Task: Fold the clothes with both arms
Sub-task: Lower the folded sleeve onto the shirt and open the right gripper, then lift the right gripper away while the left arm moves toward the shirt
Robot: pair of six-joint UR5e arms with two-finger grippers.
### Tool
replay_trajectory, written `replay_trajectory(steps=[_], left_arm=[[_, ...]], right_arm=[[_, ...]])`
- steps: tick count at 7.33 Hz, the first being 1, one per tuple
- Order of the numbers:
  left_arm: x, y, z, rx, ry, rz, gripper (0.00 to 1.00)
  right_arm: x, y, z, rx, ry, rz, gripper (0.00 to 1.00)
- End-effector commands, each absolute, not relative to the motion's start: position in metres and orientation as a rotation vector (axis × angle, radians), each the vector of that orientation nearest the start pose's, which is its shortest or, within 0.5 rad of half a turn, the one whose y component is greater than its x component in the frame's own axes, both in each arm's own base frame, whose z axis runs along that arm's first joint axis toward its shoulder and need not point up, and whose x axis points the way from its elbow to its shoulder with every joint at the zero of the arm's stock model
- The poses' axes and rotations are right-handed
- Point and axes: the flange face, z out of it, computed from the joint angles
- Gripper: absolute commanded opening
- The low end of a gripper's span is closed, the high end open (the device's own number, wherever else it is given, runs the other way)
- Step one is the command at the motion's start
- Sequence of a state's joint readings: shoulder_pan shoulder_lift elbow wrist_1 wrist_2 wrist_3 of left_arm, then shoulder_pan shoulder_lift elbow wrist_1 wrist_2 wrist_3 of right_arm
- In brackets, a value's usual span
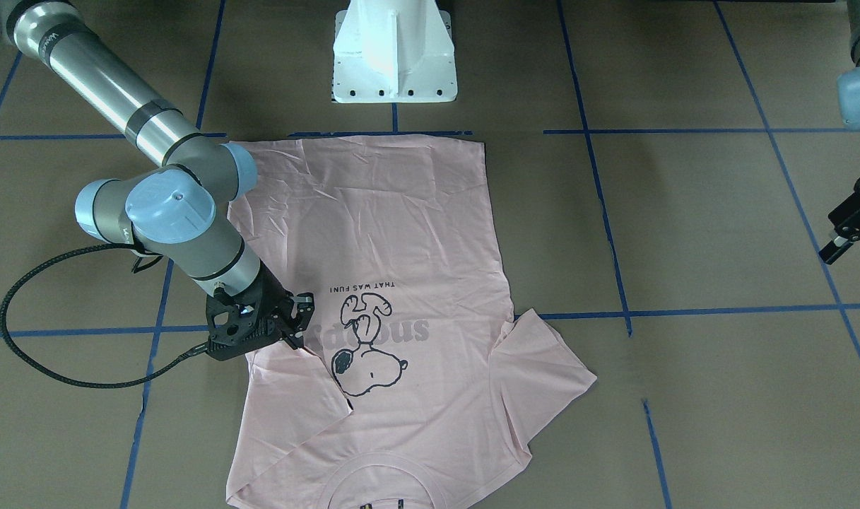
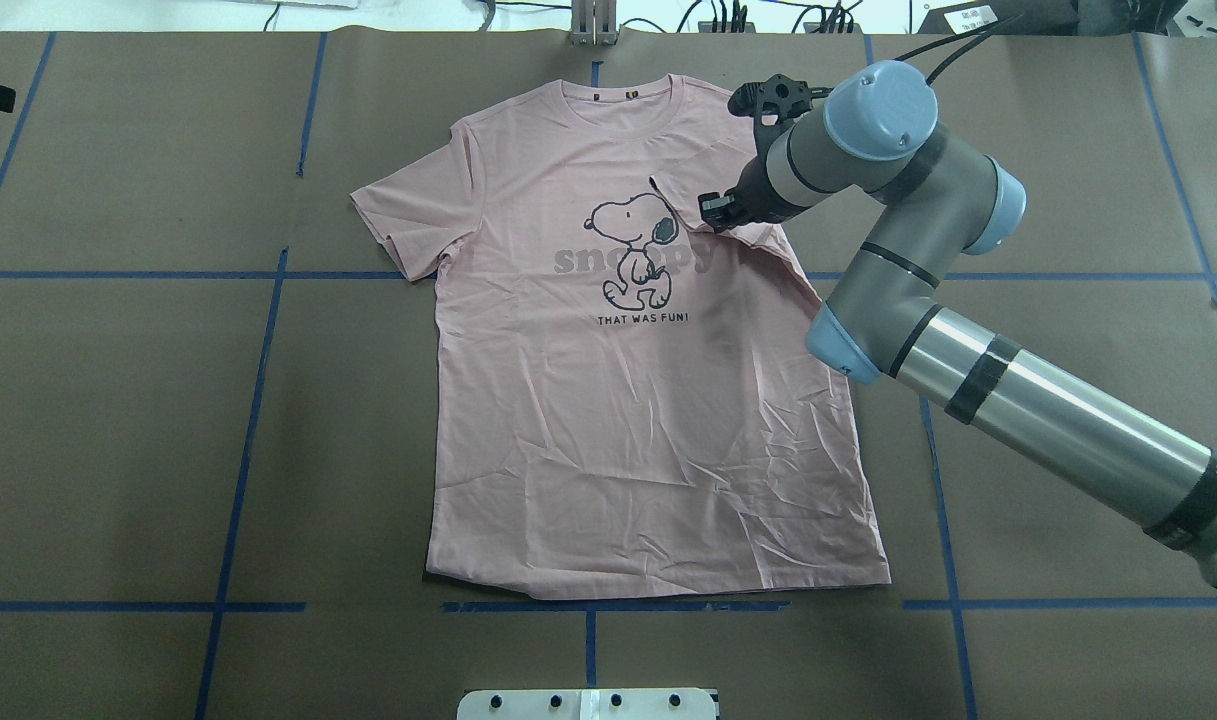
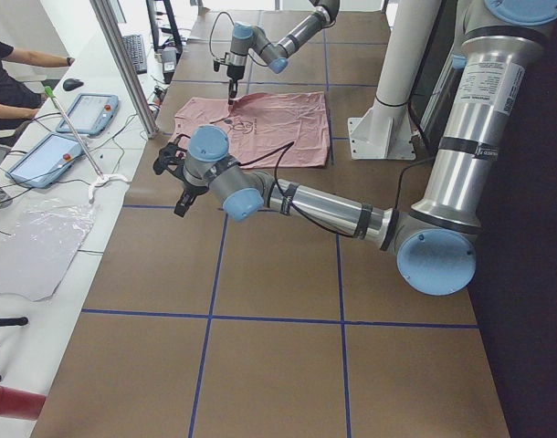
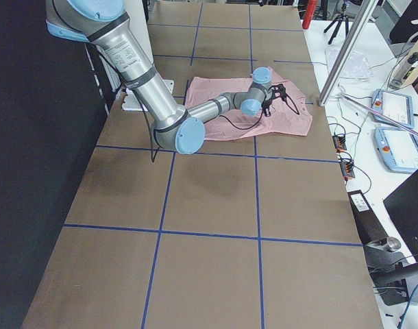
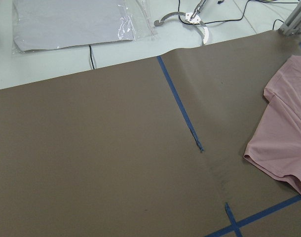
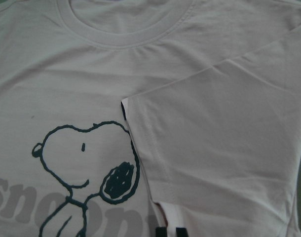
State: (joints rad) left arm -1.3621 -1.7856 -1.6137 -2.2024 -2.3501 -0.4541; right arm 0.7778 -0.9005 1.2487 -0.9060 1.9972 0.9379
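T-shirt (image 2: 618,430) flat on the table (image 2: 118,400), print up, collar away from the robot. Right gripper (image 2: 713,210) nipped almost closed on the hem of the sleeve (image 6: 219,133) on its side. The sleeve lies folded over the chest, I'd judge to square that edge. Left gripper (image 1: 843,237) hangs well clear, empty; jaw opening unreadable from here.

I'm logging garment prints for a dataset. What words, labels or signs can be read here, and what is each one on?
"THAT WAS FUN!": black print on the pink T-shirt, below the Snoopy drawing.
"snoopy": grey lettering across the chest, partly covered by the drawing and the folded-over sleeve.
Lettering on the right arm, on its silver tube: too blurred to read.
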Motion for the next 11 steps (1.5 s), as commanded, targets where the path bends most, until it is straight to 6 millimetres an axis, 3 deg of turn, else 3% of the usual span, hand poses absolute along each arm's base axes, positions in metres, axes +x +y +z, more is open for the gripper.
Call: replay_trajectory(steps=[1, 3, 5, 6, 7, 8, 9, 10, 11], left_arm=[[0.06, -0.587, 0.443, 0.558, 0.956, 0.126, 1.0], [0.06, -0.587, 0.442, 0.55, 0.962, 0.112, 1.0], [0.07, -0.587, 0.424, 0.512, 1.004, 0.01, 1.0], [0.097, -0.582, 0.412, 0.496, 1.013, -0.011, 1.0], [0.15, -0.575, 0.402, 0.493, 0.983, -0.051, 1.0], [0.186, -0.576, 0.389, 0.501, 0.971, -0.075, 1.0], [0.196, -0.577, 0.388, 0.503, 0.969, -0.07, 1.0], [0.205, -0.586, 0.385, 0.513, 0.953, -0.073, 1.0], [0.223, -0.592, 0.381, 0.534, 0.926, -0.081, 1.0]], right_arm=[[-0.479, -0.589, 0.332, 0.343, -1.012, -0.1, 1.0], [-0.48, -0.585, 0.33, 0.312, -1.032, -0.122, 1.0], [-0.454, -0.593, 0.309, 0.251, -1.018, -0.086, 1.0], [-0.432, -0.592, 0.286, 0.178, -0.934, -0.033, 1.0], [-0.4, -0.591, 0.267, 0.109, -0.848, 0.025, 1.0], [-0.359, -0.593, 0.261, 0.088, -0.822, 0.071, 1.0], [-0.333, -0.583, 0.27, 0.093, -0.802, 0.037, 1.0], [-0.31, -0.586, 0.277, 0.109, -0.774, -0.002, 1.0], [-0.297, -0.584, 0.291, 0.124, -0.748, -0.069, 1.0]])
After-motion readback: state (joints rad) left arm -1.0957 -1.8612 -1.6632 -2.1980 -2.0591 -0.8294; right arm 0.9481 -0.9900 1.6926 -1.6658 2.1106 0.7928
